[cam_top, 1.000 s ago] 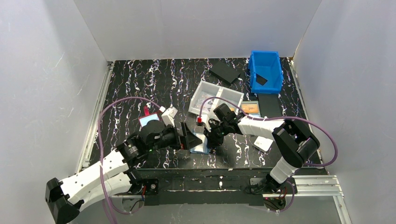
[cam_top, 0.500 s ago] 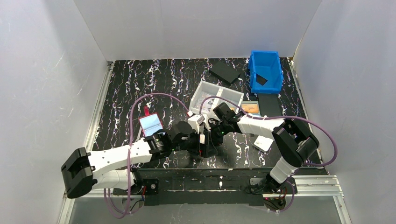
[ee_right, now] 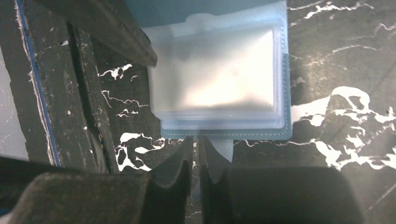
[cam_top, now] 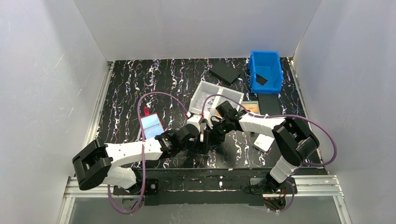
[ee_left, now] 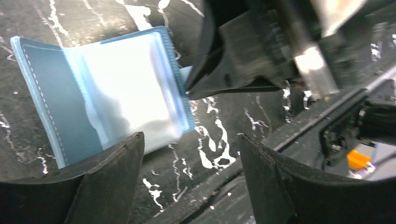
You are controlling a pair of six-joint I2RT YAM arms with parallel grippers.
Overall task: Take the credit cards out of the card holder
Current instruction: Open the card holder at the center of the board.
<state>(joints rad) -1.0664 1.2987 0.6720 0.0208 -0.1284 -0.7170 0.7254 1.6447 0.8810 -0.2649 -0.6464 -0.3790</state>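
1. Left hand [ee_left: 190, 140] hangs low over the open card holder [ee_left: 51, 93] on the black marbled worktop [cam_top: 140, 84], fingers wide apart, gripping nothing
2. Right hand [ee_right: 196, 142], nearly closed, is by the holder's small tab, pinching nothing
3. One holder, two panels; pale credit cards [ee_right: 215, 70] sit in its clear pocket, their number unclear

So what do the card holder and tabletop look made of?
Card holder: looks like soft light-blue vinyl or faux leather, given the stitched edge, with glossy clear plastic pockets catching glare. Tabletop: black marble-look with white veins, probably printed laminate or mat.
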